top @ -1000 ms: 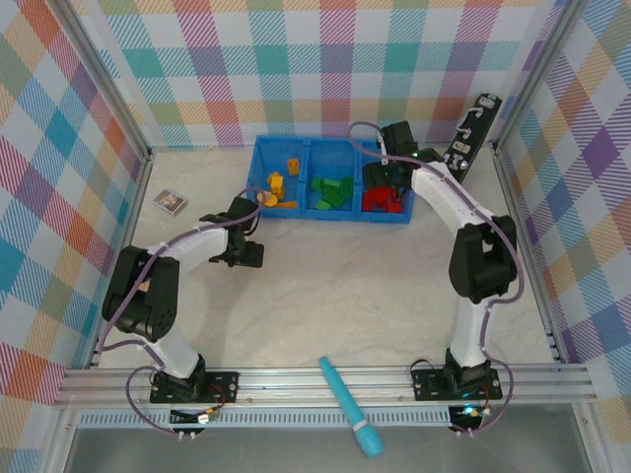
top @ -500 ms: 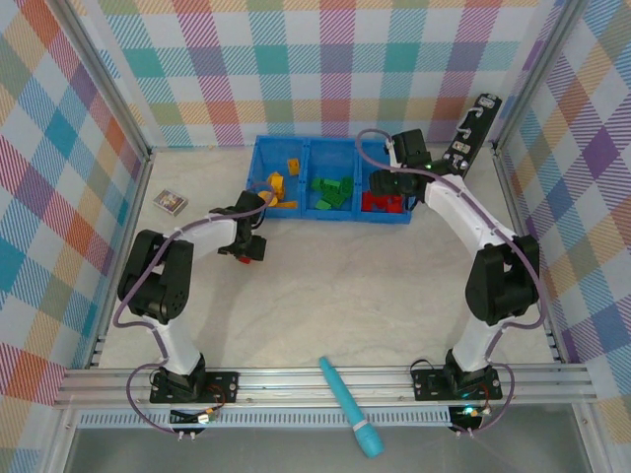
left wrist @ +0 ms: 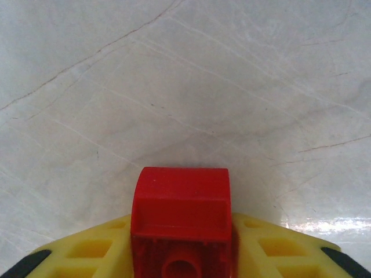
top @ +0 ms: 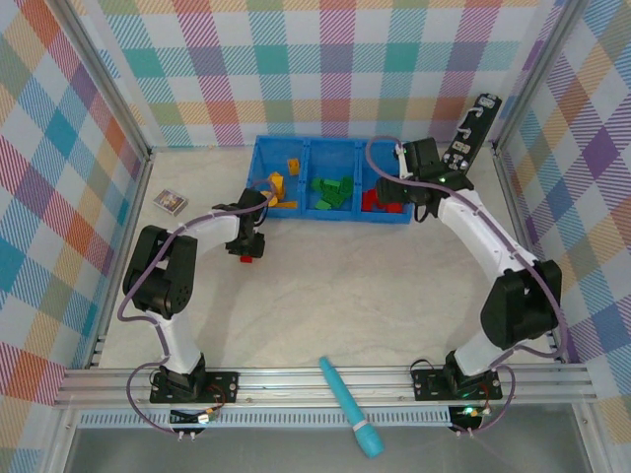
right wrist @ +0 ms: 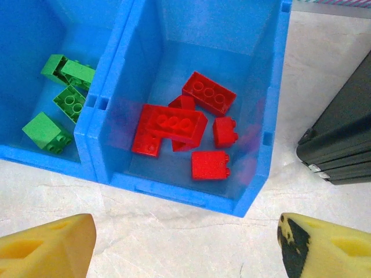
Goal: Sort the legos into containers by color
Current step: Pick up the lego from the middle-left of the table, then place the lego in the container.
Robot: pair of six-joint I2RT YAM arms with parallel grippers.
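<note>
Overhead, a blue tray (top: 308, 144) with three compartments sits at the far side of a pale table (top: 345, 296). Its left compartment holds yellow-orange bricks (top: 279, 187), the middle holds green bricks (top: 330, 192), and the right holds red bricks (right wrist: 174, 124). Sorting looks almost done. One red brick (left wrist: 181, 217) is outside the tray, clamped between the yellow pads of the left gripper (top: 246, 248), low over the table just in front of the tray's left end. It has yet to reach the right compartment, at the tray's opposite end.

The left wrist view shows the grip close up, with the brick's hollow underside facing the camera; whether it touches the table cannot be told. The right wrist view shows the right gripper (right wrist: 188, 243) with fingers wide apart and empty, above the tray's near wall, and about six red bricks can be counted. Overhead they blur together.
</note>
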